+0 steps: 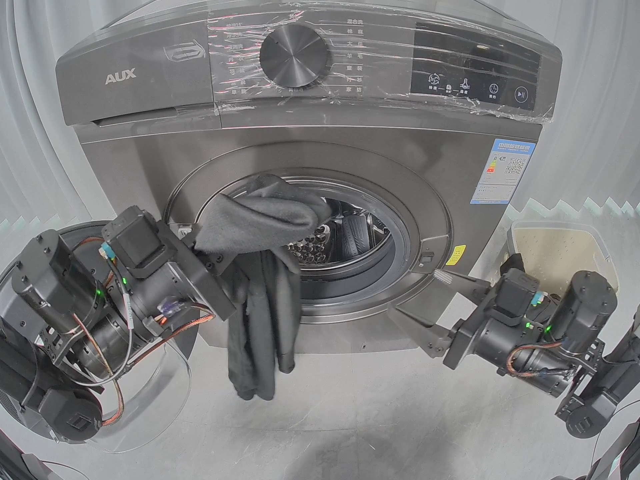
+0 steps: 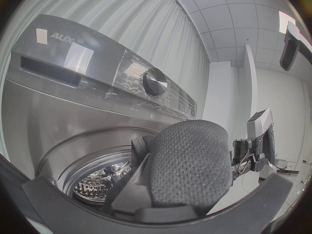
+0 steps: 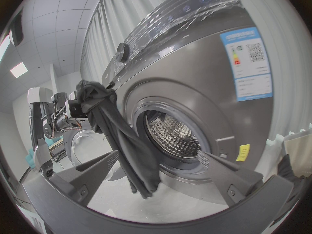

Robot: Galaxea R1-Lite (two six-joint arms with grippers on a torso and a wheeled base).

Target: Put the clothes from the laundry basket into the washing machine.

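One garment point(image 1: 260, 288), clenched by left gripper point(image 1: 210, 248), hangs before drum opening point(image 1: 347, 238); right gripper point(image 1: 415, 293) spread apart.

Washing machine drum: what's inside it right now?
Its perforated metal wall shows. The dark garment held by the left gripper hangs in front of the opening's left side in the head view, hiding what lies behind it.

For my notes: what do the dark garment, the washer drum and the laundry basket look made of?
Dark garment: soft knit fabric, matte; a knit texture shows close up and it hangs limp. Drum: likely stainless steel, shiny, embossed and perforated. Laundry basket: probably plastic, cream, with a smooth, dotted wall.
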